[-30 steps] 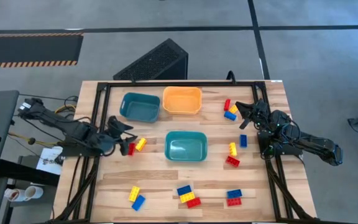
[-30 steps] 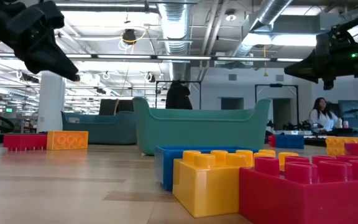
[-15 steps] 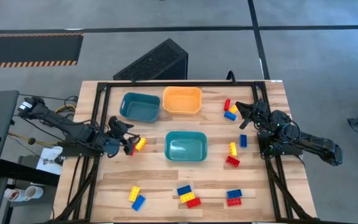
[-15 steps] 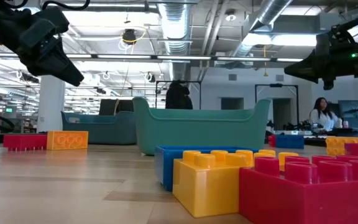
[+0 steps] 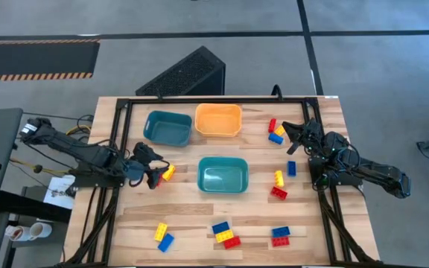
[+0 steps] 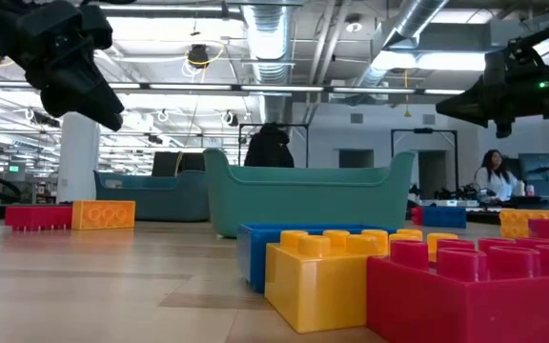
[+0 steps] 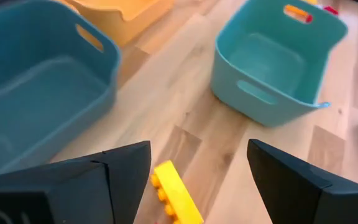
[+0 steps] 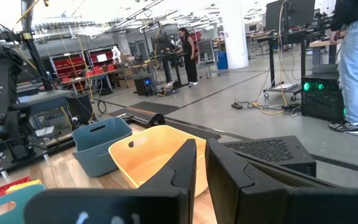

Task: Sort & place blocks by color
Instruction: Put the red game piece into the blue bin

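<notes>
The three trays (image 5: pixel 222 175) hold no blocks yet, so sorting has barely begun. The left gripper (image 5: pixel 153 176) has moved right over the yellow block (image 7: pixel 176 199) and red block (image 5: pixel 157 179), fingers spread for a grab. The right gripper (image 5: pixel 292 138) waits far right, fingers together.

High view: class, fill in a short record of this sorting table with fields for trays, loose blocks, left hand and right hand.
trays: dark teal tray and orange tray at the far side, light teal tray mid-table; no blocks visible inside
loose blocks: red, yellow and blue blocks scattered on the table
left hand: left hand open over a yellow block and red block
right hand: right hand shut, holding nothing, near the table's right edge
</notes>
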You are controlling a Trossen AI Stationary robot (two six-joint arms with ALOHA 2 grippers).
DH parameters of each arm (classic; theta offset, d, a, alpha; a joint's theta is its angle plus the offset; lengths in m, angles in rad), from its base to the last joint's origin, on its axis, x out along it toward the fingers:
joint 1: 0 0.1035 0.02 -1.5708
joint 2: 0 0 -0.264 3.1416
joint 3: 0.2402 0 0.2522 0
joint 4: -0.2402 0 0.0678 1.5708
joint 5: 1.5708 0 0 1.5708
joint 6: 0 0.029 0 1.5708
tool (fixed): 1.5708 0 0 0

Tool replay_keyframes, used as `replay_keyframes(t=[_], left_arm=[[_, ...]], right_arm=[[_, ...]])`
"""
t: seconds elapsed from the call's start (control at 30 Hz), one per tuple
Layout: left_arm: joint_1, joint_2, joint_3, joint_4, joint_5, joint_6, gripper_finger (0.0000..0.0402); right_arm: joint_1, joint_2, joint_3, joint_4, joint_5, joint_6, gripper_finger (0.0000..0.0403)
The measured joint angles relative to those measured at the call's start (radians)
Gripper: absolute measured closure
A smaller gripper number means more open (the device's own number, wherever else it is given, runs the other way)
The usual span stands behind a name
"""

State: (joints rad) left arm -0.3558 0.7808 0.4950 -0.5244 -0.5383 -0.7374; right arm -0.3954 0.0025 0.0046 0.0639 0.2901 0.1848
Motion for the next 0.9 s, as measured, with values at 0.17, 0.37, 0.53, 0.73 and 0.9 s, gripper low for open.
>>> replay_keyframes(t=[0.17,0.37,0.53,0.73,0.9], left_arm=[[0.020,0.043,-0.009,-0.023,0.051,-0.012,0.0148],[0.020,0.093,-0.009,-0.091,0.059,-0.088,0.0148],[0.020,0.133,-0.009,-0.193,0.057,-0.187,0.0148],[0.015,0.196,-0.009,-0.212,0.083,-0.272,0.0148],[0.000,0.249,-0.009,-0.217,0.135,-0.329,0.0148]], right_arm=[[0.000,0.000,0.000,0.000,0.000,0.000,0.0342],[0.000,0.000,0.000,0.000,0.000,0.000,0.0342],[0.000,0.000,0.000,0.000,0.000,0.000,0.0342],[0.000,0.000,0.000,0.000,0.000,0.000,0.0342],[0.000,0.000,0.000,0.000,0.000,0.000,0.0342]])
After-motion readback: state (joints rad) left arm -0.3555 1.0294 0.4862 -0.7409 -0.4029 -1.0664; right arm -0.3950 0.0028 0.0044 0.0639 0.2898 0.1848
